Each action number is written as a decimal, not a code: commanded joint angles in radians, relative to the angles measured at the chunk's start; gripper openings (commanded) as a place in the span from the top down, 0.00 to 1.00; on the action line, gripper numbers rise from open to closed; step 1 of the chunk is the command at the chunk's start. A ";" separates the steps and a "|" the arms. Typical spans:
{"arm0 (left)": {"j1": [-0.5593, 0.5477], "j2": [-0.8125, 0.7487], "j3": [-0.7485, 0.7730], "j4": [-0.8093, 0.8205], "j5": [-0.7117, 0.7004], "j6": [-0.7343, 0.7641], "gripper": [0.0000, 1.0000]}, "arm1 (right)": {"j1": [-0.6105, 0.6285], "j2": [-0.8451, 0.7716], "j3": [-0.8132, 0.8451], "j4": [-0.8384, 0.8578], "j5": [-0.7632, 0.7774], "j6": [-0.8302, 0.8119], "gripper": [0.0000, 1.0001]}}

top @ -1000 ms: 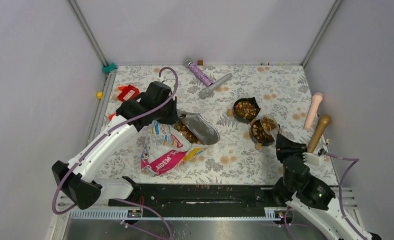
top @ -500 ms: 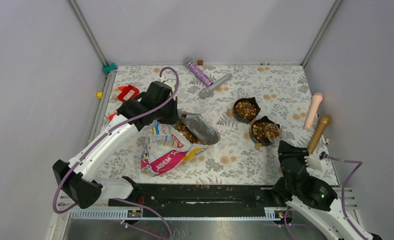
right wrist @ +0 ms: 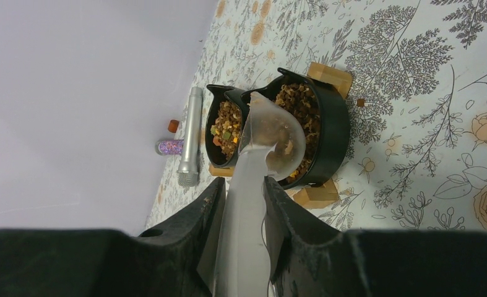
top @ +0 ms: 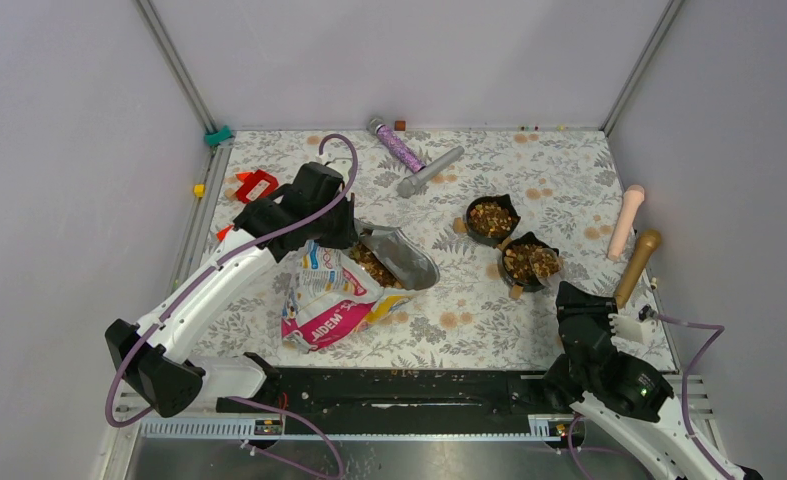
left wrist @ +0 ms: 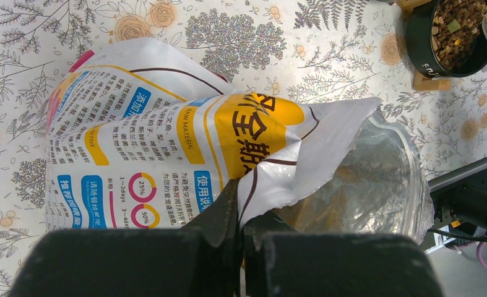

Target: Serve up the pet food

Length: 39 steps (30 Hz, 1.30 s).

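- Right wrist view: the right gripper (right wrist: 244, 193) was seen clamped on the handle of a clear scoop (right wrist: 268, 137), and the scoop's cup was held over the near bowl (right wrist: 335, 127).
- Kibble (right wrist: 297, 99) was heaped in the near bowl, nearly to the rim. A little brown was seen through the scoop's cup, but whether it had been tipped out could not be told.
- From the left wrist, the left gripper (left wrist: 241, 213) was seen pinched shut on the torn edge of the bag (left wrist: 166, 136), by which its mouth was held open. More kibble was left inside.
- The far bowl (right wrist: 212, 120), just beside the near one, was also filled with kibble.
- Serving was judged nearly done. What was left appeared to be emptying the scoop and setting scoop and bag down on the mat (top: 469, 330).
- On the bag's near end, "AIDEM" was read from above, with the word possibly cut off by a fold.
- On its panel, "全期", "1~2days", "25%" and "50%" were read. The smaller Chinese text was too fine to read.
- White lettering on the near bowl's side could not be made out.
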 commanded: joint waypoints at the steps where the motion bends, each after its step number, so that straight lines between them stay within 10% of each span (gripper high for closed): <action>1: -0.004 0.009 0.028 0.038 0.040 -0.005 1.00 | 0.003 -0.018 0.033 0.007 0.065 0.025 1.00; 39: -0.004 -0.003 0.028 0.037 0.037 -0.007 1.00 | 0.003 0.336 0.133 0.089 0.081 -0.121 1.00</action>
